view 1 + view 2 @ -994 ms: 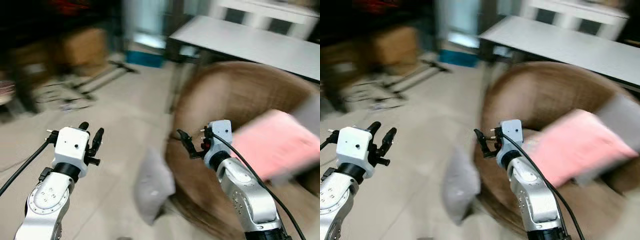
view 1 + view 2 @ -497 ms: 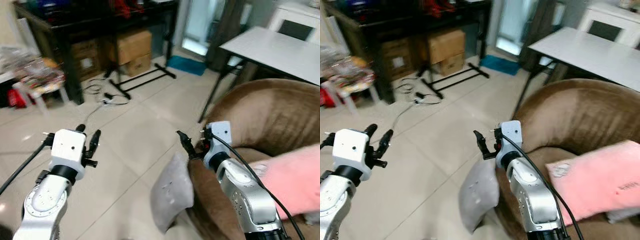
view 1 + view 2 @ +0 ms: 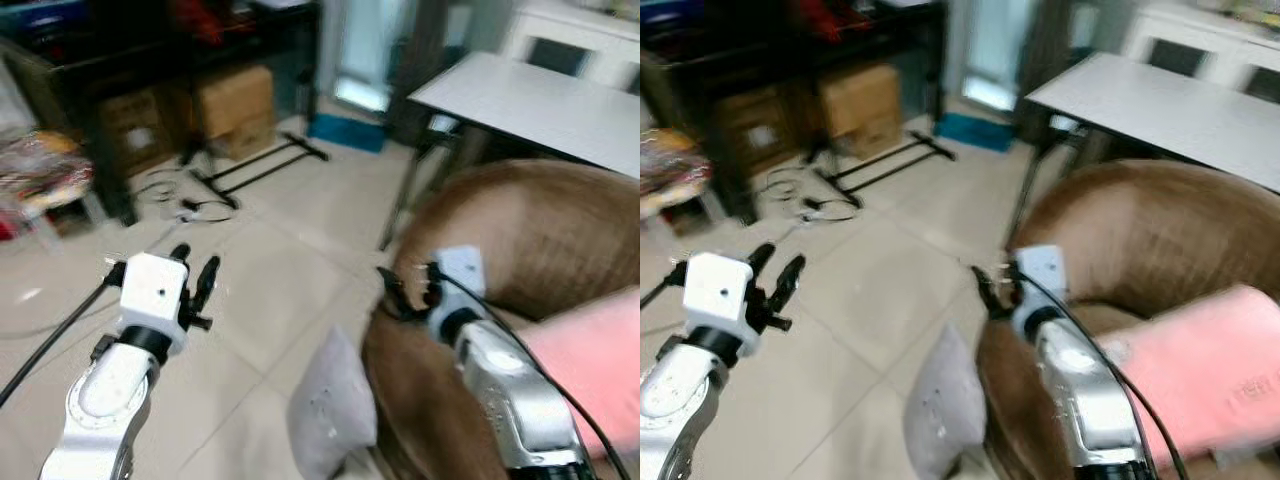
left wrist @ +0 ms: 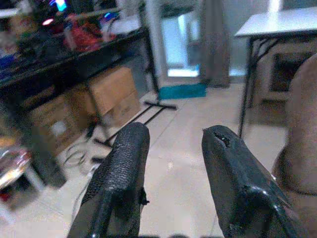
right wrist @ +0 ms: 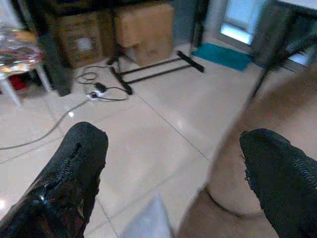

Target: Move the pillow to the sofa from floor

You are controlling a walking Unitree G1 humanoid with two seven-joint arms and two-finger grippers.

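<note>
The grey pillow (image 3: 333,415) is standing on its edge on the tiled floor (image 3: 250,290), leaning against the outer side of the brown sofa (image 3: 520,230). I am thinking the risk is a bad approach: the pictures are blurring, so a reach now may push the pillow flat or scrape the sofa. The right pincer (image 5: 168,163) is hanging wide open above the pillow, touching nothing. The left pincer (image 4: 171,163) is hovering over the floor, half open and empty.

One grey pillow (image 3: 333,412) on the floor. One brown sofa (image 3: 520,235). One pink cushion (image 3: 1200,370). One white table (image 3: 530,95). Three cardboard boxes (image 3: 235,100) (image 3: 130,125). Two grippers (image 3: 195,270) (image 3: 400,295).
</note>
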